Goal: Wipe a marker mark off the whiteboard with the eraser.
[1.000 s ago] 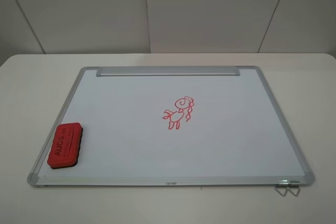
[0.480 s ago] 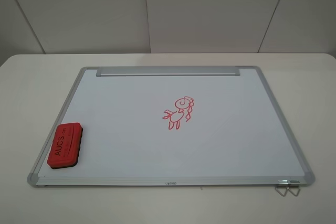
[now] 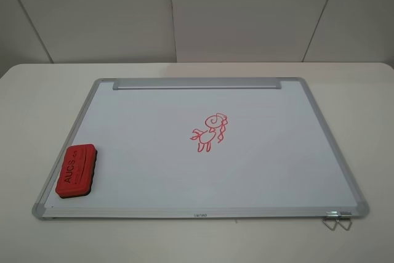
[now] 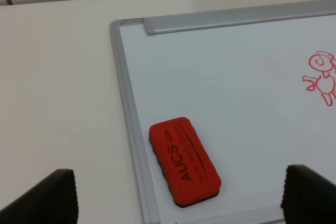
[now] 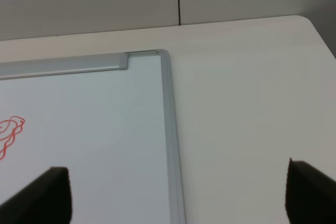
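Note:
The whiteboard (image 3: pixel 265 170) lies flat on the table. On its near left corner rests the red eraser (image 3: pixel 76 170), lettering up. At the board's middle is one red doodle (image 3: pixel 209 131) with a spiral curly head and side arms; no mushroom-capped marker mark shows in any view. My left gripper (image 4: pixel 178 171) hangs open short of the eraser (image 4: pixel 184 160), with its dark fingertips (image 4: pixel 55 195) spread to either side and touching nothing. In front of the board's near right side my right gripper (image 5: pixel 177 167) is open and holds nothing. Neither gripper appears in the exterior view.
The metal tray strip (image 3: pixel 197 84) runs along the board's far edge. A wire clip (image 3: pixel 337 221) sticks out at the near right corner. White table (image 3: pixel 37 103) surrounds the board, and a pale panelled wall (image 3: pixel 246 10) stands behind it.

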Robot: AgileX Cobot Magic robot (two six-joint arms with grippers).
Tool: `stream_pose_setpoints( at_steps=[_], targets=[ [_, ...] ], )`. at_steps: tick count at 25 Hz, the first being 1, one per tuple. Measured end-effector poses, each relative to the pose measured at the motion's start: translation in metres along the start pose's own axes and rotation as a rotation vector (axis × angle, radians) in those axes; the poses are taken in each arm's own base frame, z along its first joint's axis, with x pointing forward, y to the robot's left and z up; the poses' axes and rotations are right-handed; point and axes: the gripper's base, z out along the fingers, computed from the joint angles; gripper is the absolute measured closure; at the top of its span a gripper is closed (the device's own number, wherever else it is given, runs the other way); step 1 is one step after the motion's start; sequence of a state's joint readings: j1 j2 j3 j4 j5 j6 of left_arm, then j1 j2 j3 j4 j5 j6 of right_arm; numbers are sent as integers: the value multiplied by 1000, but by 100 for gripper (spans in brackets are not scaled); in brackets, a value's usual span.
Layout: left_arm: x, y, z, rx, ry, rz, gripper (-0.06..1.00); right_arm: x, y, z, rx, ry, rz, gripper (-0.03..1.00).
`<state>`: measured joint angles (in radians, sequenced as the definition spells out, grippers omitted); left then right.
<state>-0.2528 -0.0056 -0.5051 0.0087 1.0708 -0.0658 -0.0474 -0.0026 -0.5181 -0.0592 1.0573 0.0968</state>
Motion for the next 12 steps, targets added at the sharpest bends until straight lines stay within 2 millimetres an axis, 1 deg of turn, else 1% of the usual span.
stream_pose_setpoints(
  at_steps=[8, 12],
  targets=[
    [0, -1, 0, -109, -7, -56, 17, 0, 0, 0, 0, 0, 0, 24],
    [0, -1, 0, -113, -7, -58, 17, 0, 0, 0, 0, 0, 0, 24]
  ],
)
